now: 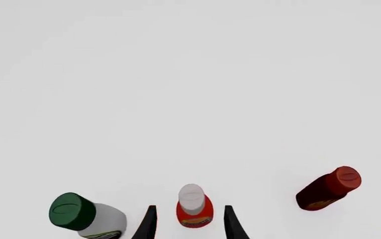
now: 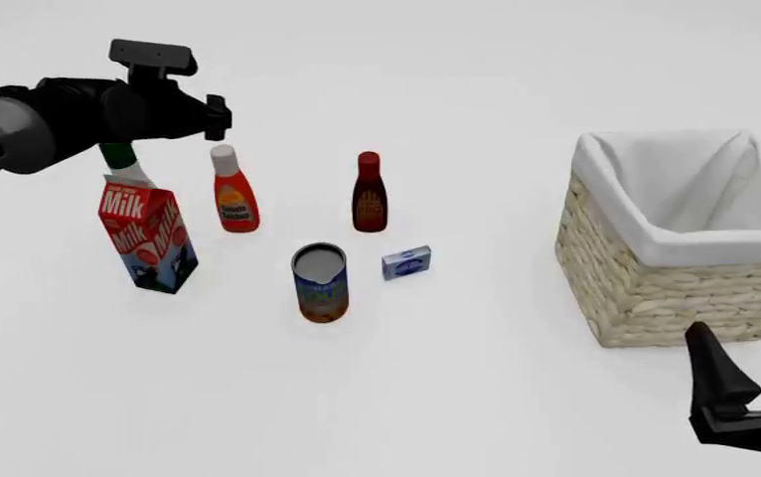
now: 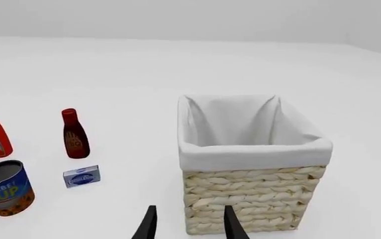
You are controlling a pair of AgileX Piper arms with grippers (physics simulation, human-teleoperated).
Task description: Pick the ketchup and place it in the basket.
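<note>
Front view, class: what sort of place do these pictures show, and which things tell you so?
Probably a simulated tabletop test scene, not a real kitchen: a plain white table with no room around it, scattered groceries such as the milk carton and ketchup, and a basket.

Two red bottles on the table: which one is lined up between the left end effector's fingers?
The ketchup, bright red with a white cap, sits between the open left end effector fingers. The dark-red bottle with a red cap stands off to the side.

Plain white table [image 2: 487,388], pale backdrop
</note>
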